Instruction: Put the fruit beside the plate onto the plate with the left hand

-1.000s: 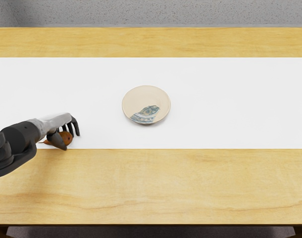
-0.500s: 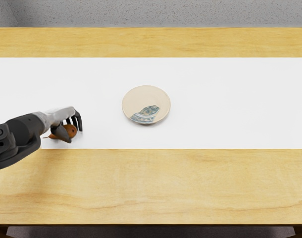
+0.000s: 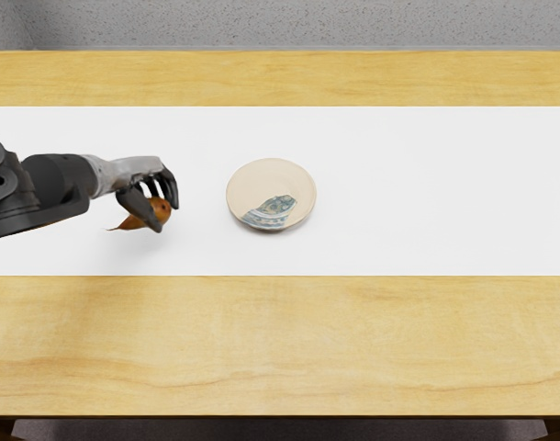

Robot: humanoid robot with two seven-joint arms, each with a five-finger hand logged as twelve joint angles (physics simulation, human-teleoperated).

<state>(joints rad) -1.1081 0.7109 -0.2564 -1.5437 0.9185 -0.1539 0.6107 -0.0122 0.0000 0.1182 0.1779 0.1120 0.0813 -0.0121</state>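
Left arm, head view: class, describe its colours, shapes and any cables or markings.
The left arm has a bulky, rounded black and dark grey segment near the picture's edge, then a slimmer silver-grey wrist section. The left hand is dark, with jointed black fingers. No cables, markings or sleeves show.

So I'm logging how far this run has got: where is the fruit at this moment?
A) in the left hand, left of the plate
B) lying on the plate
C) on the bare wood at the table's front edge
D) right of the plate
A: the left hand has its fingers curled around the orange-brown fruit, to the left of the plate, which holds no fruit.
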